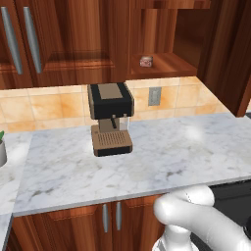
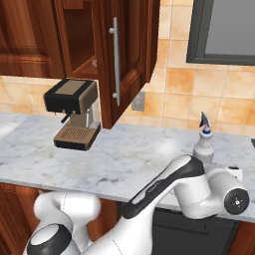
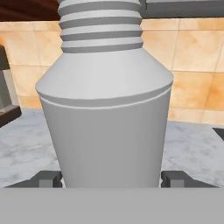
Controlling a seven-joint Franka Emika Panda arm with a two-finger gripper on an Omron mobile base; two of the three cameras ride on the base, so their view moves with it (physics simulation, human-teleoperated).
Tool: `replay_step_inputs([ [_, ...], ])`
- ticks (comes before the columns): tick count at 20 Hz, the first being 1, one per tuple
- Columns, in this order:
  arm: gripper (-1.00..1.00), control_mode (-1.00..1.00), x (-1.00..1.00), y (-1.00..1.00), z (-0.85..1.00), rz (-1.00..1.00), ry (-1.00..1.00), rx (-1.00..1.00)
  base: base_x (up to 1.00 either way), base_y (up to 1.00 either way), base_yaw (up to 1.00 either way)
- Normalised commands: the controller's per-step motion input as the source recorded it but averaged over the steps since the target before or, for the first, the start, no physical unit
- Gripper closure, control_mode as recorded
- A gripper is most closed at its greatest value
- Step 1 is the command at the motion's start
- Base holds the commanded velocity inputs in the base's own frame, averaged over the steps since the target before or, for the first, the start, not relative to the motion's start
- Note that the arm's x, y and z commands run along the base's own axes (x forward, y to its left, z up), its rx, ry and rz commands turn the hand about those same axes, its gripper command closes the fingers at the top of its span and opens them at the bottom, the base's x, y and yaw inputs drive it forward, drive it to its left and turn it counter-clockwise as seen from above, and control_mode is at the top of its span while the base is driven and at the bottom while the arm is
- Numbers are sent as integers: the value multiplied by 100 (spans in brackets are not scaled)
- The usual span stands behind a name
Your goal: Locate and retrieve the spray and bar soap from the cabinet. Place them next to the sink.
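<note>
fingertips: 2 dark fingertips are flanking the spray low on its body, standing wide with a sliver of space on each side, so the gripper is gripping nothing.
step in hand: judging by this, the spray is being set down near the sink; backing straight off would avoid clipping the body and tipping it.
spray look: pale grey-white, smooth round body, sloping shoulder, ribbed neck, blue-tipped nozzle.
spray place: it is standing upright on the marble counter, right of the coffee machine.
bar soap: the bar soap is sitting on the shelf of the cabinet, small and pinkish, not yet fetched.
</note>
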Motion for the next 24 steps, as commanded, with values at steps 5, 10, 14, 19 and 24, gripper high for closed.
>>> replay_step_inputs([
  [5,100,-100,52,-42,-17,0,1,-3,0,0,0],
  [10,100,-100,55,-51,-25,0,1,0,0,0,0],
  [14,100,-100,52,-50,-29,0,0,0,0,0,0],
  [19,100,-100,38,-40,-37,0,2,0,0,0,0],
  [24,100,-100,32,-34,-39,0,0,0,0,0,0],
])
